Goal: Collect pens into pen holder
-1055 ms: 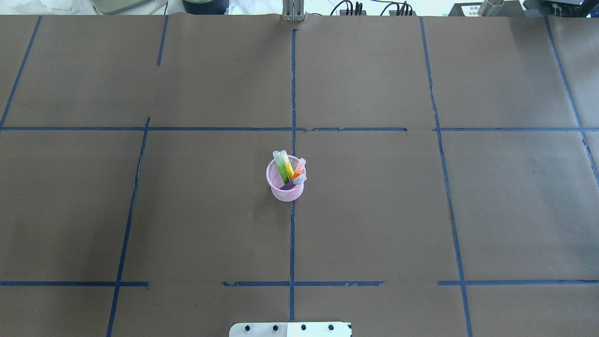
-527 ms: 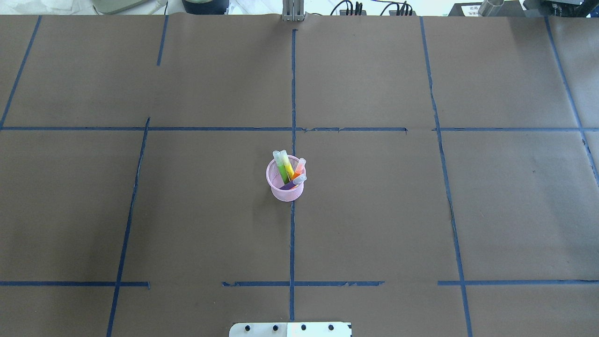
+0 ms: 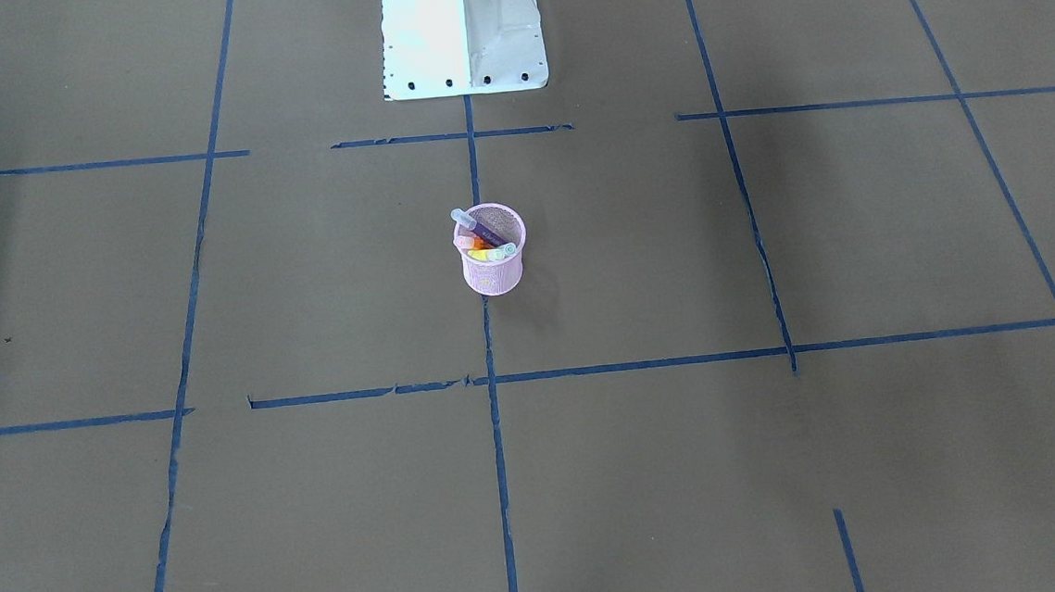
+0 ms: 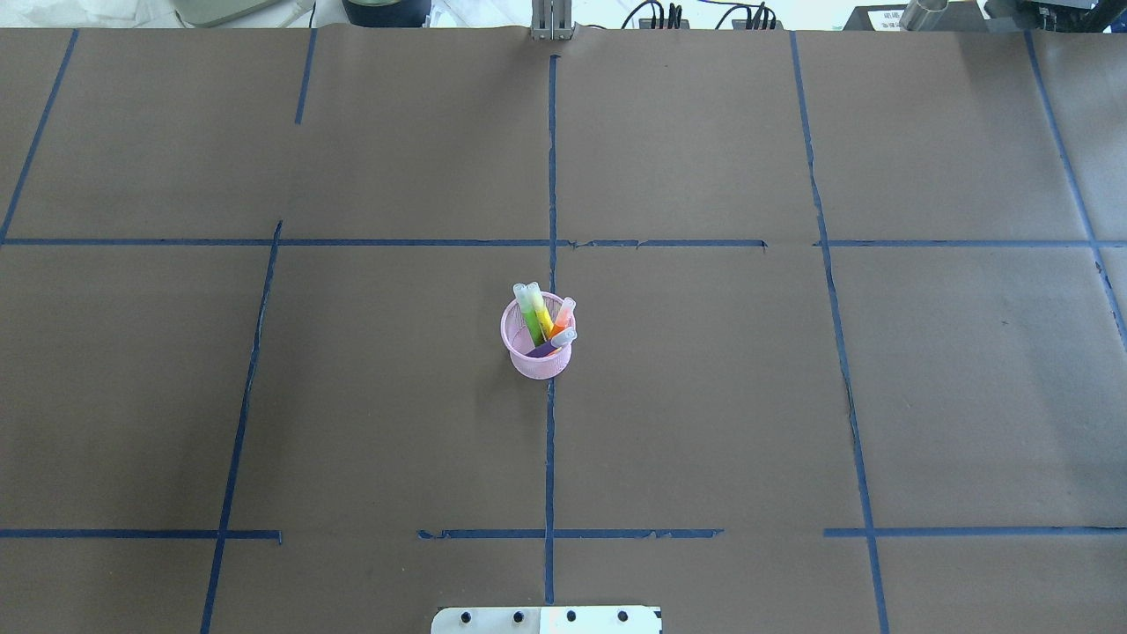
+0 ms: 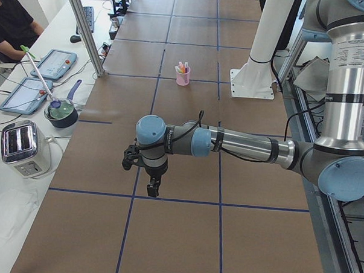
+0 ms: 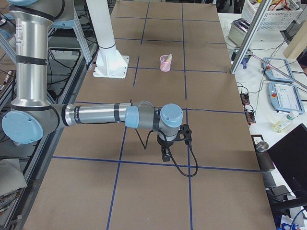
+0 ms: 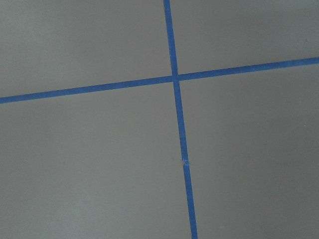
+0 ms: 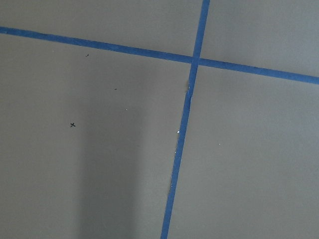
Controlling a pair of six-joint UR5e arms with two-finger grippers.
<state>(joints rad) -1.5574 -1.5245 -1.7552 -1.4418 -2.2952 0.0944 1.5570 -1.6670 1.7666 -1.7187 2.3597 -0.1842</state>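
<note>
The pink pen holder [image 4: 537, 357] stands upright at the middle of the table [image 4: 704, 396], right on the blue tape line [image 4: 551, 158] that runs from the near edge to the far one. All four pens are inside it, caps up and poking over the rim. The green pen [image 4: 529, 319] and the yellow pen [image 4: 542, 314] lean side by side toward the far left of the rim. The orange pen [image 4: 563, 312] leans to the far right, and the purple pen [image 4: 551, 344] lies lower, slanting right across the opening.

The robot's white base plate [image 4: 546, 620] sits at the near edge, in line with the holder.

Both arms reach out low over the table, well apart from the holder (neither shows in the overhead or front views). The left tool [image 5: 151, 187] hangs pointing down near the table's left end; the right tool [image 6: 165, 155] does the same near the right end. From these side views I cannot tell how wide either tool stands. Each wrist camera shows only bare table and a tape crossing [image 7: 175, 78].
</note>
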